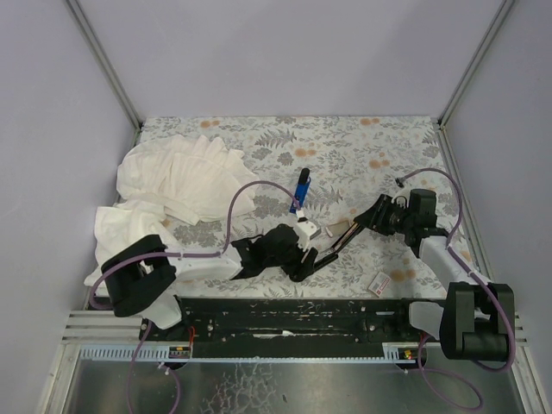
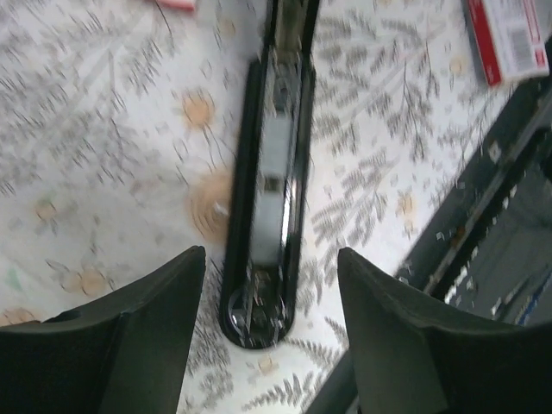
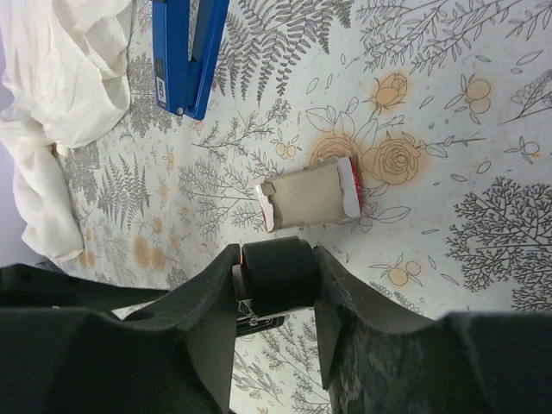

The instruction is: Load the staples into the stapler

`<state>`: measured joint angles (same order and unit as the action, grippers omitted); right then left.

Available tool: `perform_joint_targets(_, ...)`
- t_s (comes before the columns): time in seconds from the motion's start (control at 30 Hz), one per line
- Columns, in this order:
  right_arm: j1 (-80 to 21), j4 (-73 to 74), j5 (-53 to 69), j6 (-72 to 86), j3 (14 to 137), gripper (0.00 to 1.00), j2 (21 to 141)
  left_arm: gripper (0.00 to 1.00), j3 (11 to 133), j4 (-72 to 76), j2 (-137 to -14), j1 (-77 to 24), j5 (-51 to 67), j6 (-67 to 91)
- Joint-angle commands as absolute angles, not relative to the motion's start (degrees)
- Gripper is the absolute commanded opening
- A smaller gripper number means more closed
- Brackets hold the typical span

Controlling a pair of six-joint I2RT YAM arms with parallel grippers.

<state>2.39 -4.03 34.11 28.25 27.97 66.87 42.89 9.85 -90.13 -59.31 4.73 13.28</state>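
Note:
The black stapler, opened out with its metal channel (image 1: 332, 241) showing, is held slanted over the patterned table. My right gripper (image 1: 358, 226) is shut on its right end, a black block between my fingers in the right wrist view (image 3: 276, 278). My left gripper (image 1: 302, 259) is open, its fingers either side of the rounded left end (image 2: 259, 315) without touching. A separate blue stapler (image 1: 301, 188) shows further back, also in the right wrist view (image 3: 185, 47). An opened staple box (image 3: 310, 203) lies just beyond my right fingers. A white box with a red label (image 1: 380, 283) lies near the front rail, also in the left wrist view (image 2: 513, 39).
A large crumpled white cloth (image 1: 177, 185) covers the table's back left, and shows in the right wrist view (image 3: 52, 103). The black base rail (image 1: 293, 317) runs along the near edge. Grey walls enclose the table on three sides.

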Motion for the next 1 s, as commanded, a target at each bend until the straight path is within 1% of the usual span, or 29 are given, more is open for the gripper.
perform_joint_targets(0.0, 2.3, -1.6, 33.7, 25.3, 32.1, 0.22, 65.3, 0.62, 39.2, 6.9, -86.7, -61.8, 2.6, 14.9)
perform_joint_targets(0.13, 2.2, -0.6, 34.7, 24.8, 33.1, 0.24, 65.0, 0.59, 38.2, 7.1, -87.3, -62.1, 0.5, 14.8)
perform_joint_targets(0.37, 1.1, 1.6, 34.5, 23.2, 33.6, 0.26, 63.8, 0.44, 39.7, 8.7, -89.7, -62.3, -0.2, 13.3)
perform_joint_targets(0.6, -1.1, 4.2, 32.2, 21.9, 34.5, 0.27, 62.7, 0.44, 40.7, 9.2, -90.4, -62.4, -4.1, 12.3)
perform_joint_targets(0.67, -1.7, 4.8, 31.6, 21.6, 34.8, 0.27, 62.5, 0.49, 40.7, 9.6, -90.0, -62.4, -4.8, 12.2)
perform_joint_targets(0.73, -2.1, 5.3, 31.4, 21.5, 35.1, 0.27, 62.5, 0.49, 40.6, 10.3, -89.6, -62.4, -4.8, 11.8)
perform_joint_targets(0.83, -2.9, 6.2, 31.5, 21.1, 35.8, 0.28, 62.6, 0.34, 40.2, 11.5, -89.9, -62.3, -3.5, 11.1)
perform_joint_targets(0.9, -3.8, 6.9, 31.8, 20.9, 36.5, 0.30, 62.7, 0.27, 40.4, 11.4, -90.5, -62.4, -2.5, 10.6)
perform_joint_targets(0.97, -4.6, 7.9, 32.1, 20.6, 37.2, 0.34, 62.7, 0.23, 40.5, 11.3, -91.2, -62.3, -1.9, 10.3)
